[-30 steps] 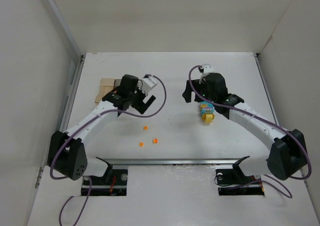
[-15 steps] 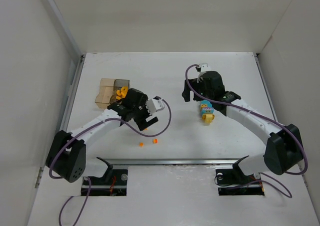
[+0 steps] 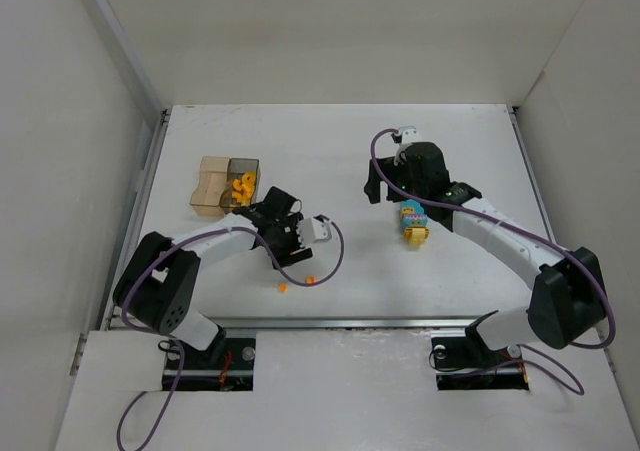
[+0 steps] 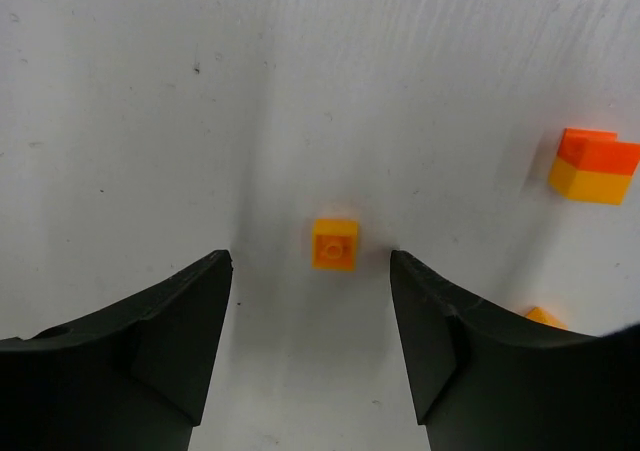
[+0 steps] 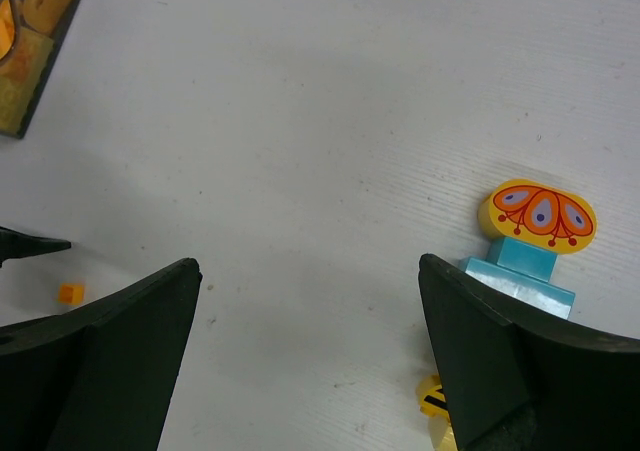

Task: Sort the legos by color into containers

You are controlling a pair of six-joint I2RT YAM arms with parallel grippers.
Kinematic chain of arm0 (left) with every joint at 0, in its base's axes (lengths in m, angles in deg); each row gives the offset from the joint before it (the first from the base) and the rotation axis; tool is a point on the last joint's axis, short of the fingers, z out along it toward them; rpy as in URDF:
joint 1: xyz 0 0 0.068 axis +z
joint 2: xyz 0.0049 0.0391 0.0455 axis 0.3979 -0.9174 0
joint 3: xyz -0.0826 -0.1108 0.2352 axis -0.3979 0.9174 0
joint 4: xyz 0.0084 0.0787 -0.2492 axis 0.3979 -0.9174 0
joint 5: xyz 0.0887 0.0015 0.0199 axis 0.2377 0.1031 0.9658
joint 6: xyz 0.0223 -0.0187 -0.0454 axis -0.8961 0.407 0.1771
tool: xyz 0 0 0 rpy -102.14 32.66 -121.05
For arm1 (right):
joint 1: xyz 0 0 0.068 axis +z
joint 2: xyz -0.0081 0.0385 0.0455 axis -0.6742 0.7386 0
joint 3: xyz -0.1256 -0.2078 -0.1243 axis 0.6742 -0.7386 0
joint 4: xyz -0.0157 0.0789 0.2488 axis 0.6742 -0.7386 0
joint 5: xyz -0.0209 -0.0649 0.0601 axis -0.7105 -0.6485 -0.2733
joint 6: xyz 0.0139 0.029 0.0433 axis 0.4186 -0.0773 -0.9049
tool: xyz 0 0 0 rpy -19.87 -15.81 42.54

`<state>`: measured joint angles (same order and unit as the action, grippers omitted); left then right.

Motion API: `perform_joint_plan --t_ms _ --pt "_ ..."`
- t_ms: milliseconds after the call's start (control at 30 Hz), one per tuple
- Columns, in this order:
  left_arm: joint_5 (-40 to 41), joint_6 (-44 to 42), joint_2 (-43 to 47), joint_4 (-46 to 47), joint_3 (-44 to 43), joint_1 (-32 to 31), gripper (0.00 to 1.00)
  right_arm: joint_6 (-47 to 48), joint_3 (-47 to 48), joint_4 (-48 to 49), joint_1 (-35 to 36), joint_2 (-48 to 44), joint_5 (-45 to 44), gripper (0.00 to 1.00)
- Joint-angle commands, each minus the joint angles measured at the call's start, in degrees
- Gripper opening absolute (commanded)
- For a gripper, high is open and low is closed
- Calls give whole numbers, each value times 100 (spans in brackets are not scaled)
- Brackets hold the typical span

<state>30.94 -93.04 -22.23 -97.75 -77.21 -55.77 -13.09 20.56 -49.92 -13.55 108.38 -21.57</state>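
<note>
Left gripper [image 4: 310, 261]: jaws wide, empty. Small orange square lego [image 4: 335, 243] lies at frame centre between the fingertips, bare table [image 4: 150, 91] all round it. Orange-and-yellow brick [image 4: 595, 166] sits near the right edge. Right gripper [image 5: 310, 266]: jaws wide, empty, with the cyan-and-yellow stack [image 5: 530, 261] lower right. Containers [image 3: 205, 193] are left of centre, apparently holding orange pieces.

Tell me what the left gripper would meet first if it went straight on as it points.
Probably the small orange lego, lying on the table between the left gripper's open fingers; depth is unclear.
</note>
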Motion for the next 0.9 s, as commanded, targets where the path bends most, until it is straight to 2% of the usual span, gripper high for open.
perform_joint_plan --t_ms 0,133,267,300,400,500,633,700,767,867 --pt "-199 -272 -101 -108 -1 120 61 23 125 123 -36 4 -81 95" --pt "-146 -272 -154 94 -1 199 61 23 125 123 -36 4 -134 95" --pt "-146 -150 -373 34 -123 199 51 23 125 123 -36 57 -134 95" --pt "-146 -80 -374 33 -124 199 46 23 125 123 -36 57 -134 95" --pt "-215 62 -444 -19 -185 77 43 23 177 123 -36 109 -134 95" --pt "-278 123 -383 -19 -63 -46 36 23 177 123 -36 110 -134 95" --pt "-278 281 -382 -19 -62 -100 17 23 177 123 -36 110 -134 95" --pt "-278 342 -382 -19 -62 -100 0 23 177 123 -36 110 -134 95" --pt "-207 421 -444 -98 -194 -100 0 23 177 123 -36 162 -134 95" --pt "-260 597 -374 -239 -431 286 0 23 177 123 -36 162 -187 95"
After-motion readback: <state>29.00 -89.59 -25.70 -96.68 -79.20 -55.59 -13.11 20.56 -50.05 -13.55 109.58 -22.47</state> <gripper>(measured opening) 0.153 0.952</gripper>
